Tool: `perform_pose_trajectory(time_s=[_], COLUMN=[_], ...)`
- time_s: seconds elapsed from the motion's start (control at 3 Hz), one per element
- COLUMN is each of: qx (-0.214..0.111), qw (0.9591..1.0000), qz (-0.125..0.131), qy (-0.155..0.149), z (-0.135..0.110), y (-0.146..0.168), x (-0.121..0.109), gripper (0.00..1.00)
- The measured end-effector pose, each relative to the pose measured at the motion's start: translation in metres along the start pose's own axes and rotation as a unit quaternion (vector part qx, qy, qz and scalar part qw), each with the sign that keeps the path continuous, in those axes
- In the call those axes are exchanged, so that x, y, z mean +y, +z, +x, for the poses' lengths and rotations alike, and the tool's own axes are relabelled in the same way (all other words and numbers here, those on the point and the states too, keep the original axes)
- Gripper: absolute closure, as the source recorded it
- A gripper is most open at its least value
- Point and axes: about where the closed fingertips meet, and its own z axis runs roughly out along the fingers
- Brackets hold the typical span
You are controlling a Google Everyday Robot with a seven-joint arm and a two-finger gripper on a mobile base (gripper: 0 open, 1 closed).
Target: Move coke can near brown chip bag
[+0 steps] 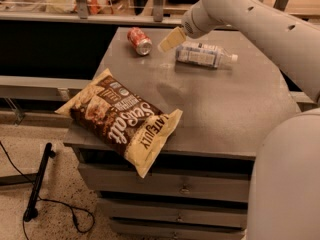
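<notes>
Can (139,40) is lying toppled far back on the desk (220,109), well apart from the bag (120,121); end effector (171,39) is hovering just beside it, presumably lining up a grasp; whether it is released or clenched, I cannot tell.

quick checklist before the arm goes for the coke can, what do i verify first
1. coke can in view and unblocked: ok, it lies on its side near the far edge.
2. gripper lined up on it: not ok, it hangs beside the can, apart from it.
3. Can held: not ok, not yet grasped.
4. clear plastic bottle out of the way: ok, it lies on the gripper's other side.
5. Bare table next to the brown chip bag: ok.
6. Bag steady: ok, though it overhangs the front edge.
</notes>
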Motion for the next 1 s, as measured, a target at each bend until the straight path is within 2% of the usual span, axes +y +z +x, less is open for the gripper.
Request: perform_pose_trajectory(time_s=[0.33,0.67,1.0], qx=[-0.006,-0.022,-0.026], qw=[0.9983,0.9928,0.9882], qz=[-0.058,-0.117,-0.15], qy=[0.002,-0.005,-0.011], z=[-0.006,-0.021,-0.027], y=[0.016,0.027,0.035], x=[0.007,0.021,0.033], gripper=[0.0,0.0,0.0])
